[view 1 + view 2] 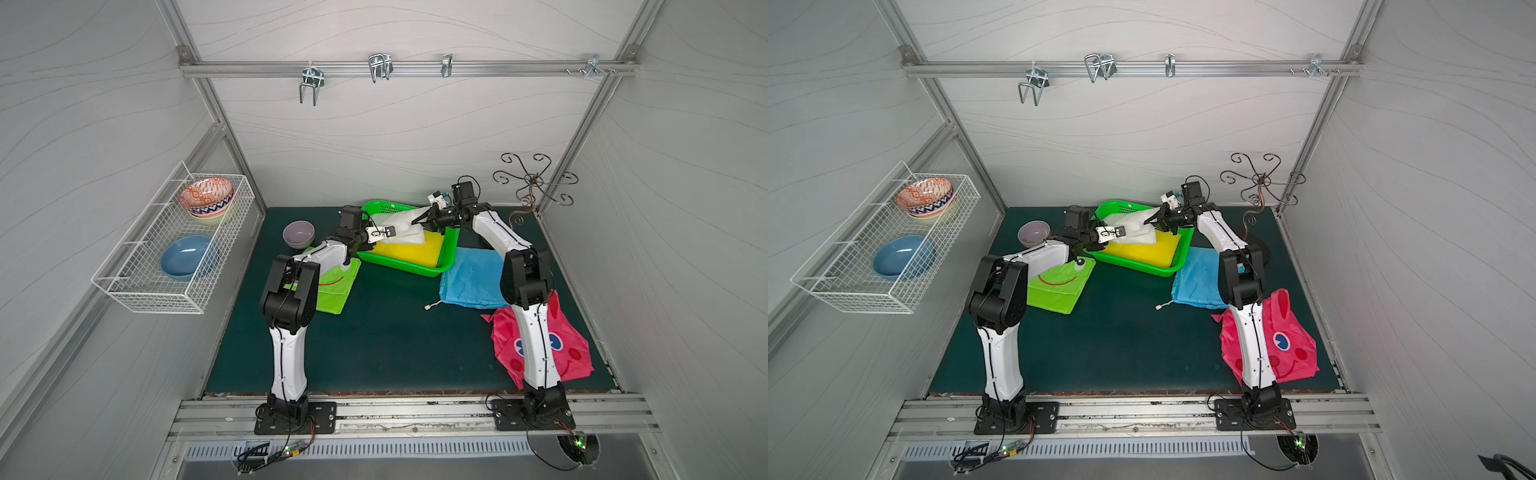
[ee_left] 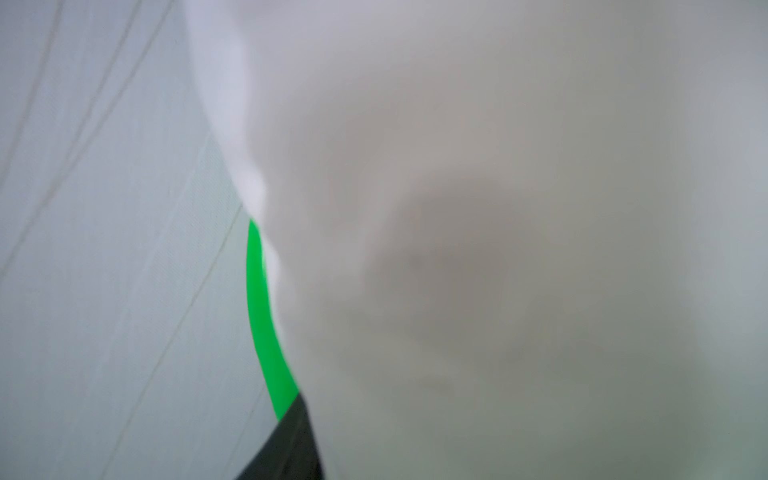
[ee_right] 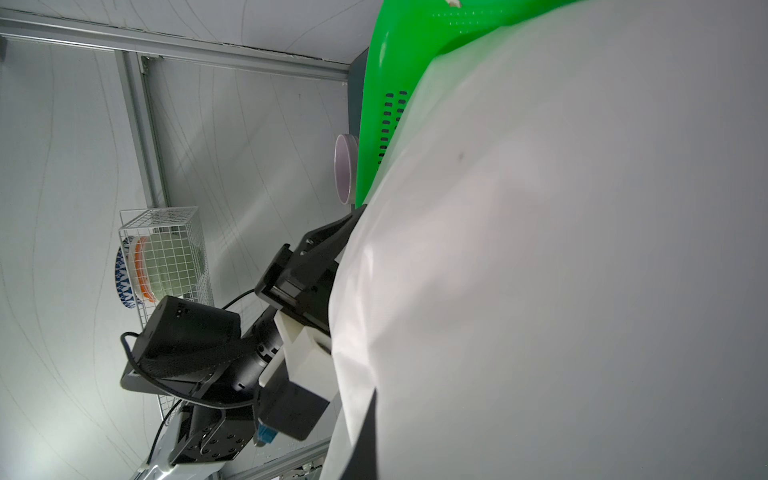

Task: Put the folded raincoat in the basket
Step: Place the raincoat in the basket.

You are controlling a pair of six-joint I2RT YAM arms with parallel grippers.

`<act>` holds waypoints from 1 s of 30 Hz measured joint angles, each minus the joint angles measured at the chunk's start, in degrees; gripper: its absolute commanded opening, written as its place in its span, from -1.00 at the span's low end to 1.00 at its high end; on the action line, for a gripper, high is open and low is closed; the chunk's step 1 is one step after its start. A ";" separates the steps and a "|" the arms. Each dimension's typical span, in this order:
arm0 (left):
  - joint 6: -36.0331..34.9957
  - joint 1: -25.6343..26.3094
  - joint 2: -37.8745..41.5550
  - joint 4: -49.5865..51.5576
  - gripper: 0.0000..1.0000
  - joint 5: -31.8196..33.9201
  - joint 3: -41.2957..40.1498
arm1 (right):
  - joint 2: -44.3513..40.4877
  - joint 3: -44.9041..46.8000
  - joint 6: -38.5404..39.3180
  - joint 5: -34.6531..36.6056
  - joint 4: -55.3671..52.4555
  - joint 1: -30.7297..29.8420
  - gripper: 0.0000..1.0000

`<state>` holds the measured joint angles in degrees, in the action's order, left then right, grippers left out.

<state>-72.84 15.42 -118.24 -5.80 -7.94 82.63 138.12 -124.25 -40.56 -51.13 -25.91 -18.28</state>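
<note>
**Folded white raincoat (image 1: 401,226) over bright green perforated plastic basket (image 1: 415,270)**

Basket at 12 o'clock on the dark green surface (image 1: 386,332). Raincoat over its far half. The right end effector (image 1: 429,216) pinches the raincoat's 3 o'clock corner. The left end effector (image 1: 380,234) is at its 9 o'clock edge; spread or pressed together, cannot tell.

Both arms (image 1: 286,357) have white shells, black joints, thin black cables, black base plates (image 1: 320,417).

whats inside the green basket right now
A yellow folded sheet lies flat in the basket; a white raincoat, held by the right gripper, drapes over its far part. The floor beneath is covered.
</note>
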 measured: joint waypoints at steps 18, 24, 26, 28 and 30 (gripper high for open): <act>15.26 -6.01 20.65 25.53 0.98 -16.87 -4.39 | -0.81 8.90 1.66 2.97 -3.13 0.87 0.04; 27.91 -8.52 26.32 29.75 0.97 -19.85 -6.34 | -4.63 9.11 3.61 9.35 -9.09 1.95 0.06; 31.65 -9.53 28.87 29.94 0.98 -21.03 -9.29 | -6.62 9.14 4.63 12.72 -11.69 2.19 0.08; 34.53 -10.91 31.65 29.94 0.99 -22.25 -13.44 | -9.27 9.68 5.57 16.55 -13.86 2.25 0.39; 36.79 -12.70 34.27 29.99 0.99 -23.65 -18.25 | -12.59 10.56 6.95 20.76 -16.02 2.08 0.41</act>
<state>-36.05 2.72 -83.96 24.18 -31.59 64.38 125.54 -113.69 -33.61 -30.37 -41.93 -16.21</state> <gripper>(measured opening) 0.993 0.695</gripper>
